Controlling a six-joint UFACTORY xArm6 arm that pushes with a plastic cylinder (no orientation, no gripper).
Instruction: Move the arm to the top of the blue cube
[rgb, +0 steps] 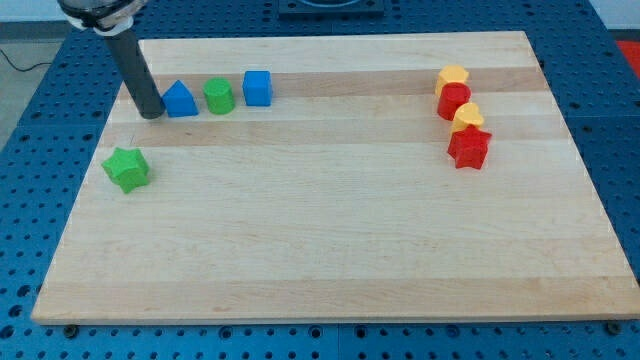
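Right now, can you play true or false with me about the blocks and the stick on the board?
1. My tip is right beside the blue triangle-like block. True.
2. My tip is above the blue cube. False: it is far to the cube's left in the view.
3. A green cylinder sits between the two blue blocks. True.
4. The green star is among the red blocks. False: it sits alone at the view's left.

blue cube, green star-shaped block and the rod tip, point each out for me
blue cube (257, 88), camera view, middle of its front face
green star-shaped block (127, 168), camera view, centre of its top
my tip (152, 114), camera view, rod's very end
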